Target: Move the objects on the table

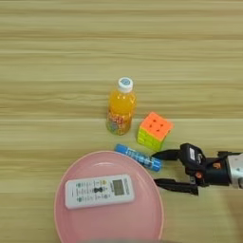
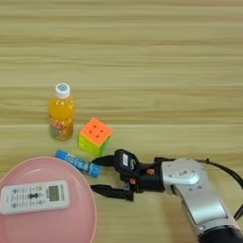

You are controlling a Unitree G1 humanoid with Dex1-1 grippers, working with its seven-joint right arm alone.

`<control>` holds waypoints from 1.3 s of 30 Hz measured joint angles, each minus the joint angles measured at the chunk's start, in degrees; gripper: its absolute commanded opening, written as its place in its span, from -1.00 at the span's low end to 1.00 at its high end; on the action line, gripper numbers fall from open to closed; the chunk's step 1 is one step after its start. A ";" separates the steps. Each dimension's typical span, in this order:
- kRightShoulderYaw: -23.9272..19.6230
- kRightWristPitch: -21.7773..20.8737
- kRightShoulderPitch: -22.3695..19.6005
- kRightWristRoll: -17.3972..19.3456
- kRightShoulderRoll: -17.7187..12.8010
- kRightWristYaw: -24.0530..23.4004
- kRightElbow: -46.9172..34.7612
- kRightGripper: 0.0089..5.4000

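Observation:
An orange juice bottle (image 1: 121, 107) with a white cap stands upright at the table's middle. Just to its right sits the orange-yellow-green puzzle cube (image 1: 154, 130). A blue glue stick (image 1: 139, 157) lies flat in front of them, its left end at the pink plate's rim. My right gripper (image 1: 154, 168) comes in from the right, open, fingers pointing left. The upper finger tip is at the back edge of the glue stick's right end, the lower one near the plate's edge. Nothing is held between the fingers.
A large pink round plate (image 1: 118, 218) sits at the front left and holds a white remote control (image 1: 99, 191). My silver forearm (image 2: 199, 194) runs off to the bottom right, with a black cable beside it.

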 measured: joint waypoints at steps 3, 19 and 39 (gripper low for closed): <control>0.00 -0.03 -0.42 -0.38 0.36 -0.86 0.38 -0.17; 0.05 0.03 -0.94 -0.36 1.12 -2.81 0.86 -0.50; -3.03 10.09 4.51 12.07 -2.05 3.42 -22.78 -0.50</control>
